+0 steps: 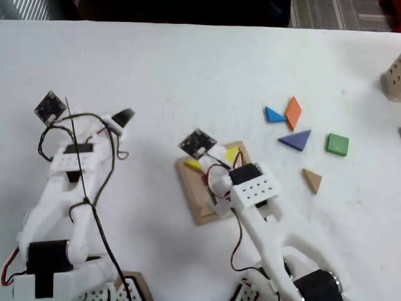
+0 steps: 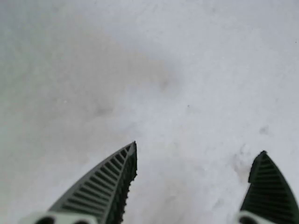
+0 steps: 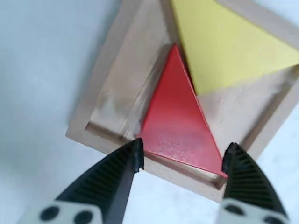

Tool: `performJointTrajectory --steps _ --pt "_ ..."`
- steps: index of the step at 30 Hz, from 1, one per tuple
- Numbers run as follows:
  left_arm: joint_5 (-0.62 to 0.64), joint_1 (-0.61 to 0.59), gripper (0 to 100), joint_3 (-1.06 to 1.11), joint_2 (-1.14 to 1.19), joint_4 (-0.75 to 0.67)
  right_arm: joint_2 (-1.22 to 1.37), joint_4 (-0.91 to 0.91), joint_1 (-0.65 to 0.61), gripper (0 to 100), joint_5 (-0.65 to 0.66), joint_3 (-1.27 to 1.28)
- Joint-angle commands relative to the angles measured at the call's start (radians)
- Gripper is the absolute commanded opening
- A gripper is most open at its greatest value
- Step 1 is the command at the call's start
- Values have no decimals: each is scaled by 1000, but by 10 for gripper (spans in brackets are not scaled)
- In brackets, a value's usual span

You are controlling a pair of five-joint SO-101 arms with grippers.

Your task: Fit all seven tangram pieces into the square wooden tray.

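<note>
Your right gripper (image 3: pixel 184 156) hangs over the square wooden tray (image 3: pixel 99 79). Its jaws are spread wide, one fingertip near each end of the short edge of the red triangle (image 3: pixel 175 126), and it has hold of nothing. The red triangle lies flat inside the tray, its long side resting against the yellow triangle (image 3: pixel 224 46), which lies deeper in the tray.

In the high view the tray sits near the middle of the white desk (image 1: pixel 188 75), partly hidden under the right arm. Five pieces lie loose on the desk, apart from the tray and out beyond the right arm:
- a blue triangle (image 1: pixel 274 115) just beside an orange parallelogram (image 1: pixel 293 113)
- a purple triangle (image 1: pixel 296 139) close to those two, on the side nearer the arms
- a green square (image 1: pixel 337 144) beside the purple triangle
- a tan triangle (image 1: pixel 312 180), below the purple triangle

Your left gripper (image 2: pixel 197 151) is over bare desk, well apart from the tray and all the pieces, with its jaws wide open and empty
</note>
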Motion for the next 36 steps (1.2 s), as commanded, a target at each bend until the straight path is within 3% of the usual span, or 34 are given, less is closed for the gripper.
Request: performJointTrajectory --steps 1,12,36 --pt "-9 16 369 -48 -44 -25 12 -8 15 277 17 -5" --pt "-11 16 369 -48 -45 -21 191 -56 -2 279 84 -49" --pt "-11 30 369 -46 -45 -18 191 -56 -93 279 49 -94"
